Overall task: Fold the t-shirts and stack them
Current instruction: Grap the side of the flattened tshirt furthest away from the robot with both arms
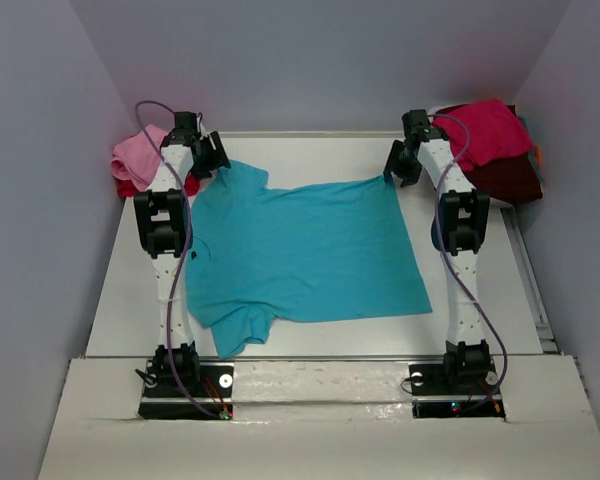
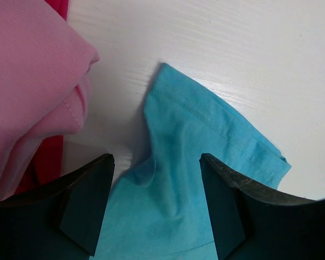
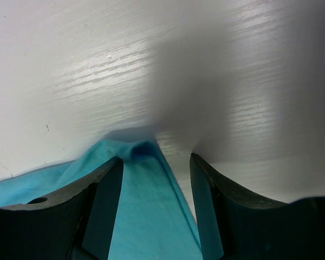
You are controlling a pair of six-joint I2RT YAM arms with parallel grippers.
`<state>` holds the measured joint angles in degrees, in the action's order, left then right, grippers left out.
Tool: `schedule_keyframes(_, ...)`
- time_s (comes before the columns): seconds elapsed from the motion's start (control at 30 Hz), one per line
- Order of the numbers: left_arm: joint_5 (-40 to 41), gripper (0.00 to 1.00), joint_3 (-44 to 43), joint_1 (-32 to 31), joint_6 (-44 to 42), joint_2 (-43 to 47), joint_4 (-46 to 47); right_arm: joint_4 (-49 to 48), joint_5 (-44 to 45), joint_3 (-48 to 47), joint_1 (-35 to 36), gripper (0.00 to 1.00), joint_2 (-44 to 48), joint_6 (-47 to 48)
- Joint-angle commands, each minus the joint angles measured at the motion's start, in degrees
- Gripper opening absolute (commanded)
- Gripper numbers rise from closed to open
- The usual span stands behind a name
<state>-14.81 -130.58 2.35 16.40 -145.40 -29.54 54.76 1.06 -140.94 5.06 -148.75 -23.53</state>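
Turquoise t-shirt [image 1: 310, 250] lies flat mid-table, light, limp, quick to bunch, so you take its far edge: left gripper [image 2: 156, 162] spread over the far-left sleeve [image 2: 206, 124], right gripper [image 3: 156, 161] spread around the far-right corner [image 3: 136, 150], seemingly not yet pinching.

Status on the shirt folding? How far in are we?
Done: turquoise t-shirt spread flat on the table, no fold yet. In hand: left hand open over its far sleeve, right hand open over its far corner; neither has pinched. Left: every fold of it, plus the pink shirt pile and the crimson pile, both bunched at the far corners.
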Motion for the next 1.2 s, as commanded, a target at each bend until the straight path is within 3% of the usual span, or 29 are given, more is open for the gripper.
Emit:
schedule_keyframes(0.0,-0.49,0.77,1.21,0.37,-0.23,3.81,-1.22,-2.20,-0.62,-2.23,1.53,0.58,-1.46,0.77)
schedule_keyframes(0.37,-0.66,0.77,1.03,0.37,-0.14,3.90,-1.66,-3.17,-2.03,-2.67,3.29,0.57,-3.13,0.94)
schedule_keyframes(0.7,-1.36,0.76,0.86,0.37,-0.14,3.46,-1.66,-3.17,-1.32,-1.88,3.29,0.49,-2.78,1.12)
schedule_keyframes(0.87,-3.38,0.71,0.68,0.37,-0.06,2.58,-1.22,-3.26,-1.32,-1.09,3.29,0.43,-2.51,1.12)
schedule_keyframes(1.17,-5.85,0.52,0.86,0.37,-0.14,1.79,-1.13,-3.17,-1.32,-0.56,3.29,0.36,-2.16,1.29)
